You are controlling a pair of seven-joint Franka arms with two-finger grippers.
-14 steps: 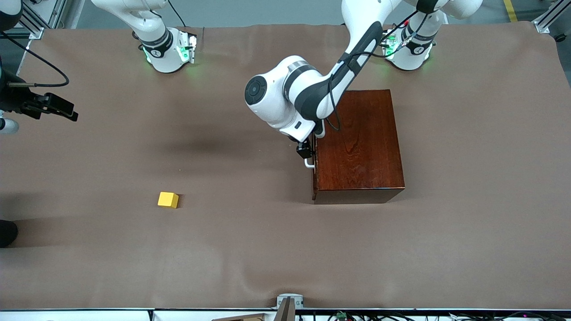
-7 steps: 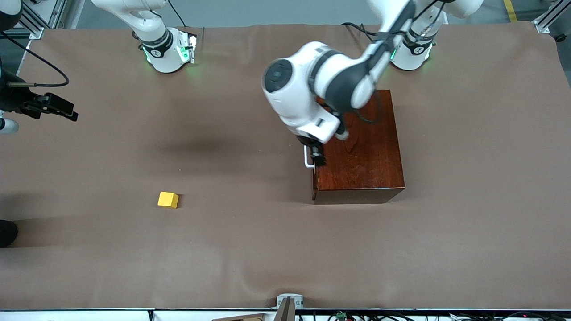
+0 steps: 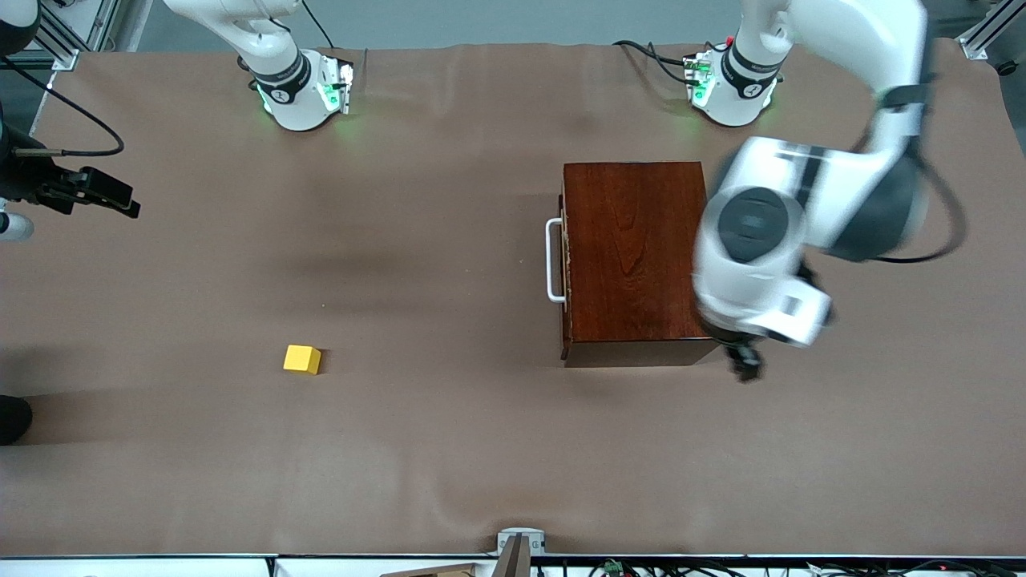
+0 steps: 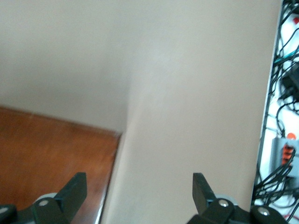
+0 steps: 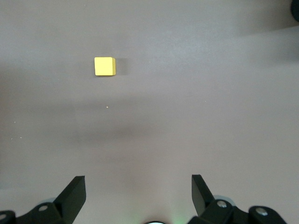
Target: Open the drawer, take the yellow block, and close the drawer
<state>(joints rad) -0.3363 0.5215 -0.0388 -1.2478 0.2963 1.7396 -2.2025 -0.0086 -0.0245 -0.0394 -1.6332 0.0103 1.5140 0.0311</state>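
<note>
I see a brown cloth [image 3: 449, 449] covering the whole table, smooth along the edge nearest the front camera, with cables and a white rail just past that edge. The yellow block [image 3: 302, 359] sits bare on the cloth toward the right arm's end, a small bright cube with plain faces, well apart from the wooden box [image 3: 637, 256]. The box is glossy reddish-brown, and its drawer [image 3: 565, 260] is pushed in, white bar handle [image 3: 552, 260] facing the right arm's end. The left gripper [image 3: 745, 365] hangs over the cloth just off the box's corner, jaws spread wide and empty; the arm's bulk hides part of the box's edge. The right gripper [image 5: 138, 196] waits over the table's end, also wide open and empty, largely cut off in the front view.
</note>
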